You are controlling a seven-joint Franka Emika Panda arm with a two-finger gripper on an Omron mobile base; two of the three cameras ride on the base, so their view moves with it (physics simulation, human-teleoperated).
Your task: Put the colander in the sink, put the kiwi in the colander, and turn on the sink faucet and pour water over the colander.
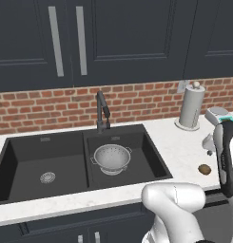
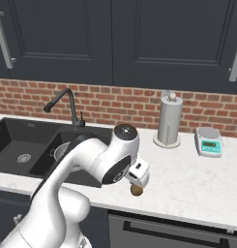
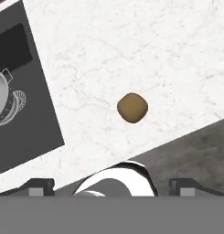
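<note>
Kiwi point(image 3: 132, 108), small and brown, lies on the white counter point(image 3: 145, 50) right of the sink point(image 1: 151, 156), where the colander point(image 1: 111, 158) already sits; the gripper point(image 3: 111, 188), wide open and empty, should centre over it before closing.

colander point(image 1: 111, 158): 1 | kiwi point(image 3: 132, 108): 1 | sink point(image 1: 23, 166): 1, two basins | faucet point(image 1: 102, 112): 1 | paper-towel holder point(image 1: 191, 107): 1 | scale point(image 2: 209, 141): 1

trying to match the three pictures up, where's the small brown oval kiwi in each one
Left base view: small brown oval kiwi at right, on the white marble counter.
Right base view: low centre, under the gripper.
Hand view: centre, on the counter.
Shared landmark: matte black rectangular sink holding the silvery perforated metal colander.
</note>
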